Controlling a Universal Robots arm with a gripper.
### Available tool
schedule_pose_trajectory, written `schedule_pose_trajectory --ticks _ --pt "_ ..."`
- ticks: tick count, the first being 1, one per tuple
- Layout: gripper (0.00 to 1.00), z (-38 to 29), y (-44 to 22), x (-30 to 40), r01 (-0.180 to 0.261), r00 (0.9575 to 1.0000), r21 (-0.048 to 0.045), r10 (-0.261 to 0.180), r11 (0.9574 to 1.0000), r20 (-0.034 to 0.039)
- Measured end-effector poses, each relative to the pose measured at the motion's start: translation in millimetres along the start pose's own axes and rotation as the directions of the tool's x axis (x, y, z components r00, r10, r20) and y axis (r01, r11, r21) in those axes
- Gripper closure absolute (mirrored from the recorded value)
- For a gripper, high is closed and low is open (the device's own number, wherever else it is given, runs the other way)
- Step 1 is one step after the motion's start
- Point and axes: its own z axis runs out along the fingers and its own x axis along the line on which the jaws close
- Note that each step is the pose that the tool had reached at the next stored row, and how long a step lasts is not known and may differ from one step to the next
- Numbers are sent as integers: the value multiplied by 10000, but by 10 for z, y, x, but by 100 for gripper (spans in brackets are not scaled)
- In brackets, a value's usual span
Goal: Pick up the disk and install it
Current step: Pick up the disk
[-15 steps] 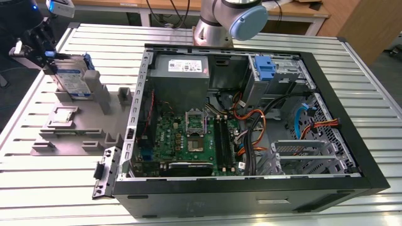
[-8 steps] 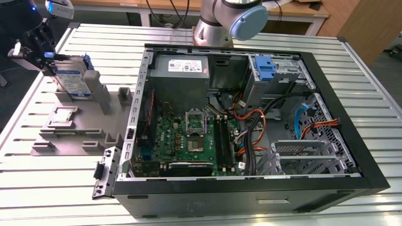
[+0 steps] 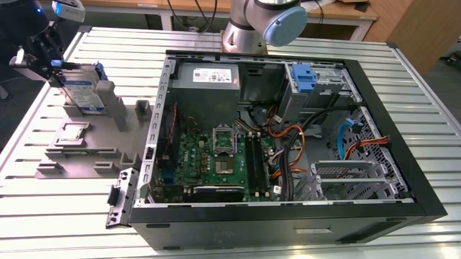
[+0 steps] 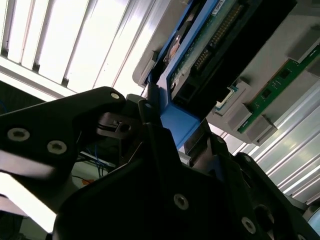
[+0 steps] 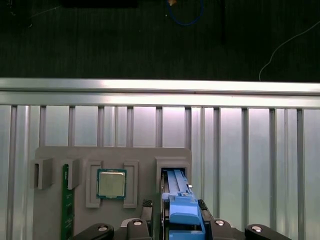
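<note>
Tool (image 3: 55, 69) clamped on the upright disk (image 3: 84, 89) in its grey holder (image 3: 72, 156), at the exterior view's left.
It is best lifted straight up, untilted, so it clears the holder cleanly; the open computer case (image 3: 288, 135) stands close by to the right. The disk's lower edge is hidden inside the holder.

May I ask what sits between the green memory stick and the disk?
A square processor chip seated in the grey holder, in the first wrist view.
</note>
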Motion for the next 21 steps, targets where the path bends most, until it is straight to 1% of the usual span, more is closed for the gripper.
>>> schedule_pose_trajectory --ticks 2,3,8,12,21 --pt "56 0 0 0 0 10000 0 0 10000 -1" --pt "63 0 0 0 0 10000 0 0 10000 0" --pt "63 3 0 0 -31 10000 1 31 10000 0" --pt "63 5 0 -1 -305 9995 10 305 9995 4" --pt "63 6 0 -1 -353 9994 13 353 9994 6"
